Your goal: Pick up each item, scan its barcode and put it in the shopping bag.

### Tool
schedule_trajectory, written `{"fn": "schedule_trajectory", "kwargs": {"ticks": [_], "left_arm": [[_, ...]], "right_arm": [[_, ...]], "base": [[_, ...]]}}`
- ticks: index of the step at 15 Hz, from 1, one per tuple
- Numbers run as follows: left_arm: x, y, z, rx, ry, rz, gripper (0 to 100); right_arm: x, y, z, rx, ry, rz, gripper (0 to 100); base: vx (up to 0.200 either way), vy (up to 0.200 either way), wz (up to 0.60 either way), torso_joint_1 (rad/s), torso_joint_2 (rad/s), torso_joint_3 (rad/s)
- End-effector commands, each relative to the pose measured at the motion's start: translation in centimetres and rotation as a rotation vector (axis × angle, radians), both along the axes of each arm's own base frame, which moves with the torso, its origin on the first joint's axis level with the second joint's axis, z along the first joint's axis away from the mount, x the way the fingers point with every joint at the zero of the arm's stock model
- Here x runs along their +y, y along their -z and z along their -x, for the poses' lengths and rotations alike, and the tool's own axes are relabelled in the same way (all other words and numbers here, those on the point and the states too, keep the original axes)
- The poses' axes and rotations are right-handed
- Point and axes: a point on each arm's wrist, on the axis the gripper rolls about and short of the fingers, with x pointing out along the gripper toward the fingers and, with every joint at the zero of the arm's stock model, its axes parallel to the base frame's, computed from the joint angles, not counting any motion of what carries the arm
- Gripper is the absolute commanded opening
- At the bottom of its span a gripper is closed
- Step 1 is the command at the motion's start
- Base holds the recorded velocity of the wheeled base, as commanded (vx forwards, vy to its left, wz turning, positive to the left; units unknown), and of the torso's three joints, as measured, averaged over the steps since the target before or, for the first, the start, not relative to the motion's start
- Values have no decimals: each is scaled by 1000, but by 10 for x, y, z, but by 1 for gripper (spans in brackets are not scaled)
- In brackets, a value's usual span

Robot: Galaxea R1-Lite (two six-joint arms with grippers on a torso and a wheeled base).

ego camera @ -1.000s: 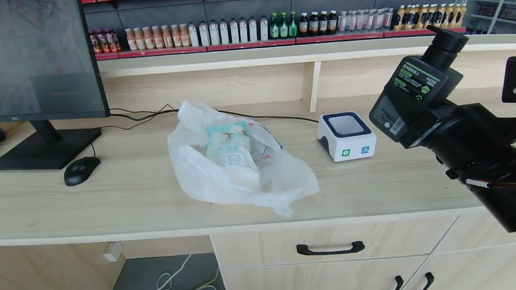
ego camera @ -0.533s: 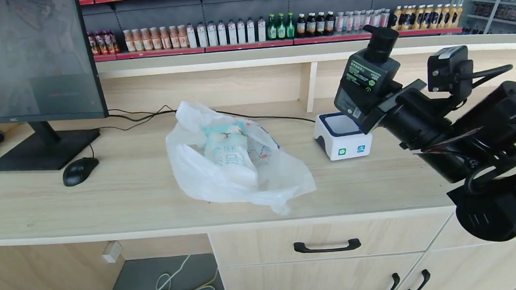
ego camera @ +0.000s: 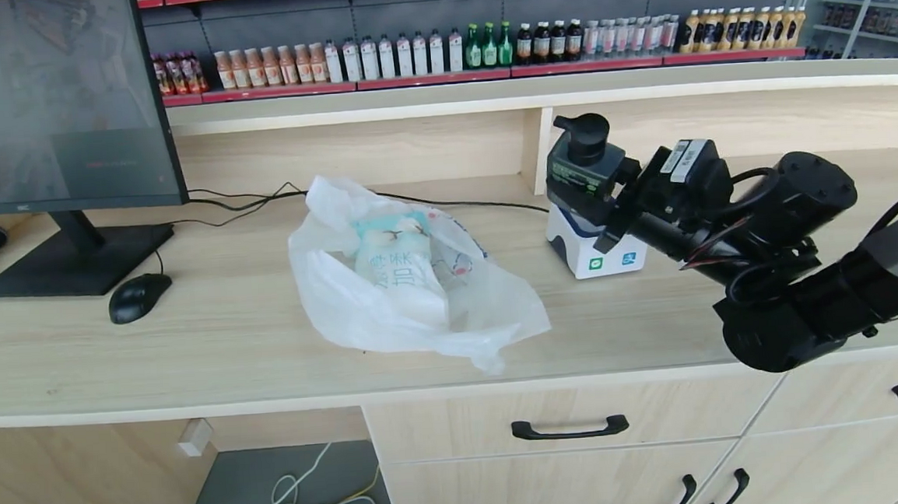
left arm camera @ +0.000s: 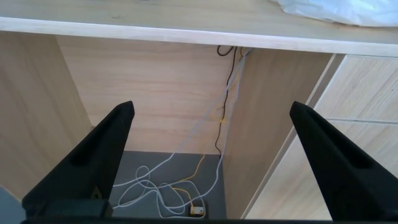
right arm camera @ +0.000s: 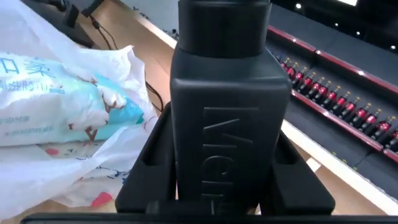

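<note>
Head view: the right gripper (ego camera: 623,198) holds the black pump bottle (ego camera: 583,167) upright just above the scanner (ego camera: 599,257), covering part of its window. In the right wrist view, the fingers (right arm camera: 148,163) pinch the bottle's body from both sides. In the left wrist view, the left gripper (left arm camera: 211,112) hangs below the edge of the surface (ego camera: 228,343), fingers spread, holding nothing. The shopping bag (ego camera: 421,308) lies slumped on the surface, to the scanner's left, with a tissue pack (ego camera: 399,267) inside.

Assessment: the scan is the step in hand. Which face carries the barcode cannot be told. That face should be turned squarely to the window and held close, steady and clear of the housing. The bag's mouth is not held open, so the drop will need care.
</note>
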Motion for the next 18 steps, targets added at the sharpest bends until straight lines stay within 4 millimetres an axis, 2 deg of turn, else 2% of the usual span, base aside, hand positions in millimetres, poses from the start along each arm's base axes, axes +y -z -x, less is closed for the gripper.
{"fn": "schedule_trajectory", "kwargs": {"ticks": [1, 5, 6, 7, 9, 12, 15, 18], "left_arm": [[0, 0, 0, -1, -1, -2, 100], [0, 0, 0, -4, -1, -2, 100], [0, 0, 0, -4, -1, -2, 100], [0, 0, 0, -4, -1, -2, 100], [0, 0, 0, -5, -1, -2, 100], [0, 0, 0, -5, -1, -2, 100], [0, 0, 0, -4, -1, -3, 100], [0, 0, 0, -4, -1, -3, 100]], "right_arm": [[-2, 7, -5, -10, 7, 26, 0], [-33, 7, -17, -83, 119, 73, 0], [-33, 7, -17, -83, 119, 73, 0], [-34, 0, -28, -164, 114, 99, 0], [-31, 7, -32, -196, 100, 139, 0], [-33, 10, -38, -204, 110, 143, 0], [-44, 12, -43, -216, 124, 163, 0], [-44, 15, -45, -214, 124, 166, 0]], "base": [[0, 0, 0, 0, 0, 0], [0, 0, 0, 0, 0, 0], [0, 0, 0, 0, 0, 0], [0, 0, 0, 0, 0, 0], [0, 0, 0, 0, 0, 0], [0, 0, 0, 0, 0, 0], [0, 0, 0, 0, 0, 0], [0, 0, 0, 0, 0, 0]]}}
